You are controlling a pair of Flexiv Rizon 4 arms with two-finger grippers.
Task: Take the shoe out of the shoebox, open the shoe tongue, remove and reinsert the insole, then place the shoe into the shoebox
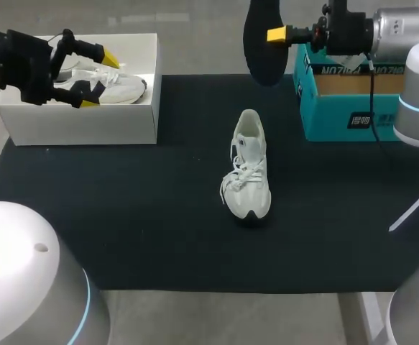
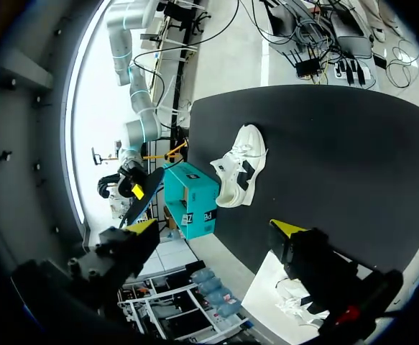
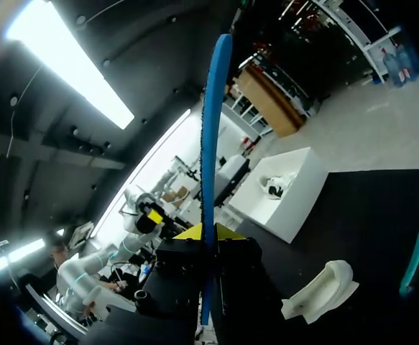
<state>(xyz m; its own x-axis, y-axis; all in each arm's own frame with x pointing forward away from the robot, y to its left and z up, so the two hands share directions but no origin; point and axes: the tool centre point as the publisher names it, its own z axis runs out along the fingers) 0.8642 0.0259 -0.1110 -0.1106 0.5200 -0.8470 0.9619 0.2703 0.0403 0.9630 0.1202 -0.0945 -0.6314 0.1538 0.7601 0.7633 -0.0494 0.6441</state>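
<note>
A white shoe [image 1: 249, 169] lies on the black mat in the middle, heel toward the far side, laces loose; the wrist views catch it too [image 2: 239, 172] [image 3: 323, 289]. My right gripper [image 1: 272, 34] is raised over the mat's far edge, shut on the dark insole [image 1: 261, 39], which hangs on edge between its yellow tips [image 3: 208, 165]. My left gripper [image 1: 95, 77] hovers open over the white shoebox [image 1: 87, 118] at the far left, with a second white shoe [image 1: 116, 88] inside the box.
A teal shoebox [image 1: 338, 100] stands at the far right of the mat [image 1: 159, 237], under my right arm. The mat's front half holds nothing else.
</note>
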